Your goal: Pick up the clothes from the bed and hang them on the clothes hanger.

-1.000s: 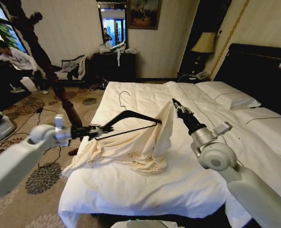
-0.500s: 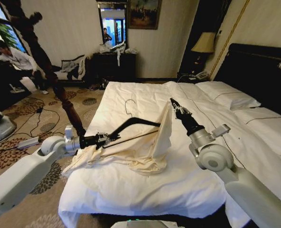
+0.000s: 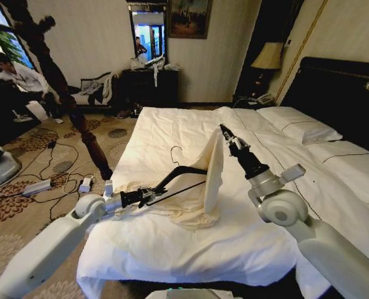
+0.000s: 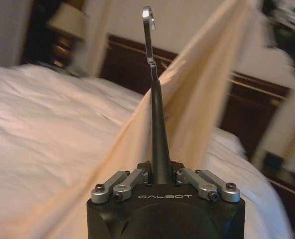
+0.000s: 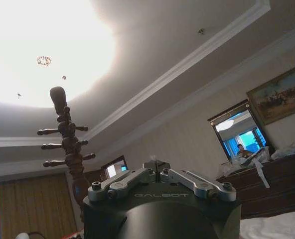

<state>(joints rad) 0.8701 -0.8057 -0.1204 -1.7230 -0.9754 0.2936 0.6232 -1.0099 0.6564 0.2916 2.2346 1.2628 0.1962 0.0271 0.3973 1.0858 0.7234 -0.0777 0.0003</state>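
Patterned carpet (image 3: 22, 218) seen on floor, cables and white power strip (image 3: 36, 186) strewn across it. Dark dresser (image 3: 150, 86) set against pale back wall, mirror (image 3: 148, 31) hung above, framed painting (image 3: 189, 17) beside that. Unlit lamp (image 3: 268, 57) parked in far corner. Wooden coat stand (image 5: 68, 144) topped with pegs. Window (image 3: 4, 37) at left. Ceiling (image 5: 137, 59) washed by bright light, moulding run along edge.

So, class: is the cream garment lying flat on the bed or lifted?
Lifted. The right pincer holds one corner of the garment up, so it hangs in a peak; its lower folds rest on the bed.
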